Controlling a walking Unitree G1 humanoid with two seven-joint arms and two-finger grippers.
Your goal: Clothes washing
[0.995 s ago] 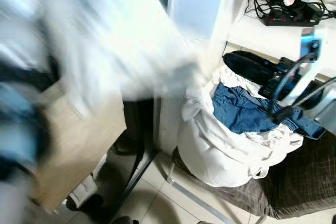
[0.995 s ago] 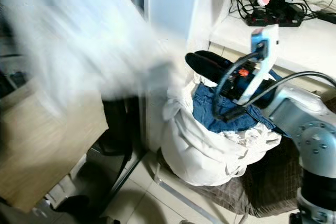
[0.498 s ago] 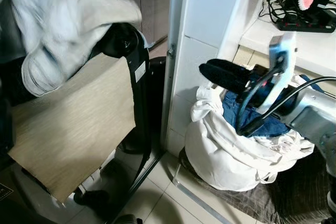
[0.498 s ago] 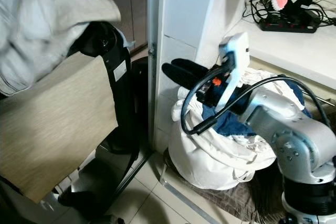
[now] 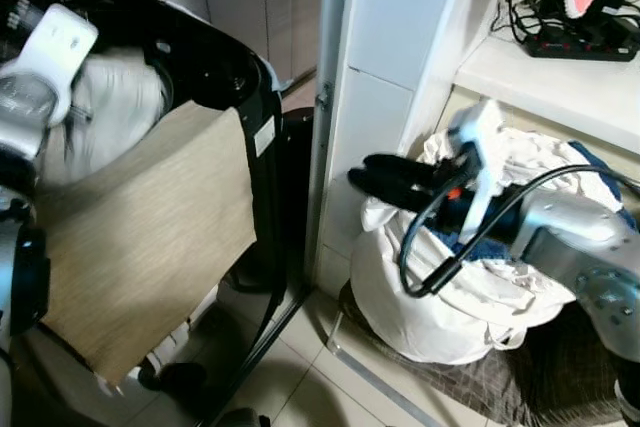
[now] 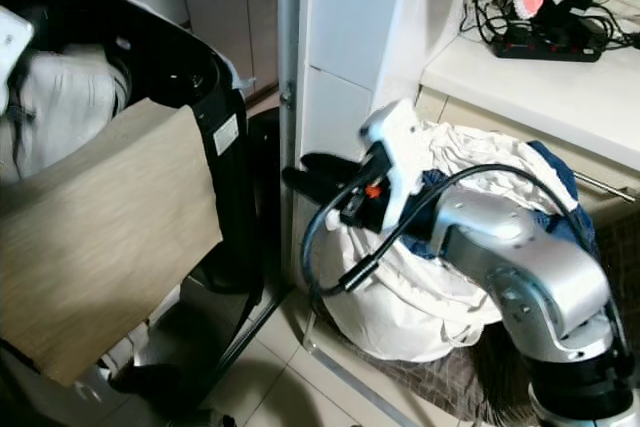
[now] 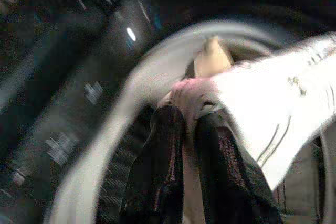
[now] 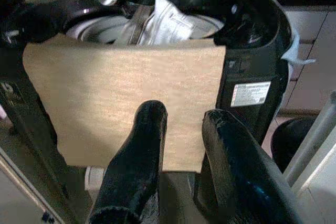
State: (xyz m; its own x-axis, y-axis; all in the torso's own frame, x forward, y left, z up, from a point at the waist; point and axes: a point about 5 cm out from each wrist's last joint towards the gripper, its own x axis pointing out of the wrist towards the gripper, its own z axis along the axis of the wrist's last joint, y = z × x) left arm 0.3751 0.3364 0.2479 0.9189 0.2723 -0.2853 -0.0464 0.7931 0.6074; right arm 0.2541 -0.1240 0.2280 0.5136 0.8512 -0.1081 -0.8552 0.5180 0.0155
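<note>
Washing machine (image 6: 200, 77) on the left takes a white garment (image 7: 273, 114) pinched in the left gripper (image 7: 189, 129) over its drum, while the right gripper (image 8: 181, 116), fingers spread and empty, hangs beside the white laundry bag (image 5: 450, 307).

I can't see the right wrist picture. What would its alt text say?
Two black fingers of the right gripper, held apart and empty, point at a black washing machine with pale clothes in its drum and a tan cloth draped over its front.
</note>
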